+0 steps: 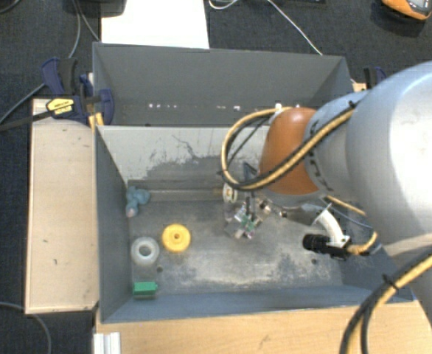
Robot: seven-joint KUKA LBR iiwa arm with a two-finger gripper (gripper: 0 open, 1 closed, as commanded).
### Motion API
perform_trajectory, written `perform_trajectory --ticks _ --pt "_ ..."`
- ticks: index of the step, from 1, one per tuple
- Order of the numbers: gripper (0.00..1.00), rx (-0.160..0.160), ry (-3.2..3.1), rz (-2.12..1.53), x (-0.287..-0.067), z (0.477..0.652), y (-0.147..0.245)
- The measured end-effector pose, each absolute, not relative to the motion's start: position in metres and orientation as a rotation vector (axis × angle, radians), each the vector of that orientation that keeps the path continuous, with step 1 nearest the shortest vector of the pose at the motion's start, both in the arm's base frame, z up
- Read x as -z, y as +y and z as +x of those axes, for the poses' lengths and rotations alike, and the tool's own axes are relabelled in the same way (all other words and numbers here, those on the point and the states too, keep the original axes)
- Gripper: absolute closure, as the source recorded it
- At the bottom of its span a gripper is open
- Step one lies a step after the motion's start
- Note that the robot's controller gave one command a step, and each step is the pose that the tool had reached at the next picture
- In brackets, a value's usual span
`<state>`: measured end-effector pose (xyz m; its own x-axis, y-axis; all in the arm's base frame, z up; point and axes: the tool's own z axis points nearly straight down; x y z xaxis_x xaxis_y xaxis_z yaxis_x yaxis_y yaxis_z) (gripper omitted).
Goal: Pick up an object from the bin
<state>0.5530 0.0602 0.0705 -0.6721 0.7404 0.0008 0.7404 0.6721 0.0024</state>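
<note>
Four small things lie at the bin's (111, 227) left end: blue-grey piece (135, 198), yellow ring (176, 237), clear roll (144, 251), green block (144, 288). The jaws hang over the mid floor, right of the yellow ring and apart from it; open or closed, I cannot tell

Dark carpet (24, 50) crossed by loose cables (9, 122).
</note>
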Motion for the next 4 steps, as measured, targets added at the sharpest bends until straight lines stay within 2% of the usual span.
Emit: perform_trajectory --ticks 4 --pt "1.00 -0.005 2.873 1.263 -0.094 0.553 0.060"
